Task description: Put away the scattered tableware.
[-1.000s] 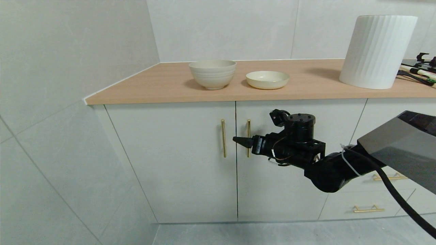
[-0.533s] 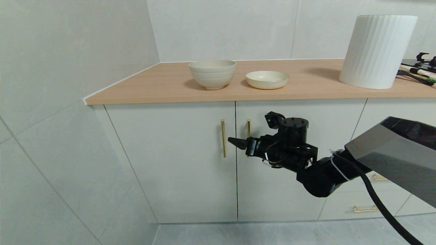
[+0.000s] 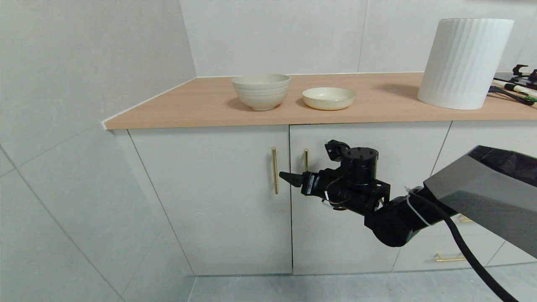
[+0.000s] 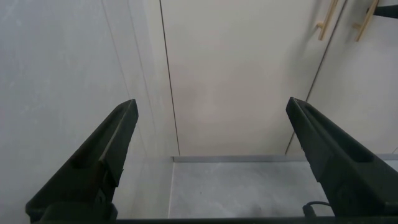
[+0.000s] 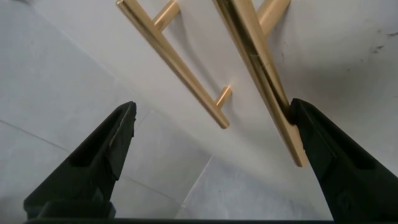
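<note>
Right end effector [image 3: 289, 178] hovering released at the door handles [image 3: 274, 170]. Left end effector [image 4: 210, 106] also released. Bowl [image 3: 261, 91] and dish [image 3: 329, 98] sitting on bench [image 3: 188, 105].

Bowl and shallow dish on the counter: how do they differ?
The bowl is deep with tall walls; the dish is low and shallow. The bowl's outer wall has ridged rings; the dish looks smooth. The bowl stands nearer the left end of the counter than the dish. Both are cream, upright, apart from each other.
</note>
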Available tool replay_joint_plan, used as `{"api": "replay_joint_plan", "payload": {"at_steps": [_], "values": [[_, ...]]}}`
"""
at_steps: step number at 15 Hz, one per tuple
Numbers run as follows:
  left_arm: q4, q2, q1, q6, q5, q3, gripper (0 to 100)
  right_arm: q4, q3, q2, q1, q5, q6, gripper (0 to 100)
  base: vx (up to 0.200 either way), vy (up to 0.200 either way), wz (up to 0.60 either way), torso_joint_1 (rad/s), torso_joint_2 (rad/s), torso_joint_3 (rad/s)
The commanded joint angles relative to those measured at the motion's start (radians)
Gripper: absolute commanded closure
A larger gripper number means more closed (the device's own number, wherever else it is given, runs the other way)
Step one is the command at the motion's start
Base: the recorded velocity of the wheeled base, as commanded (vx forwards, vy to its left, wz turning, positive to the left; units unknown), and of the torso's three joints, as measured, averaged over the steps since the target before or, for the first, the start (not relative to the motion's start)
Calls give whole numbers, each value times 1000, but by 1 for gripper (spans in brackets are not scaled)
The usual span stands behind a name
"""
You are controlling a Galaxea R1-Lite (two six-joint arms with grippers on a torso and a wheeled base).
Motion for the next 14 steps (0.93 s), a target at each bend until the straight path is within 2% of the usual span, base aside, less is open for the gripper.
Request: {"api": "replay_joint_plan", "payload": {"at_steps": [1, 11, 14], "values": [[0, 2, 0, 0, 0, 0, 0, 0, 5, -13, 4, 7, 0, 0, 0, 0, 0, 0, 0, 0], [0, 2, 0, 0, 0, 0, 0, 0, 95, -73, 23, 38, -1, 0, 0, 0, 0, 0, 0, 0], [0, 2, 0, 0, 0, 0, 0, 0, 163, -130, 23, 46, -3, 0, 0, 0, 0, 0, 0, 0]]}}
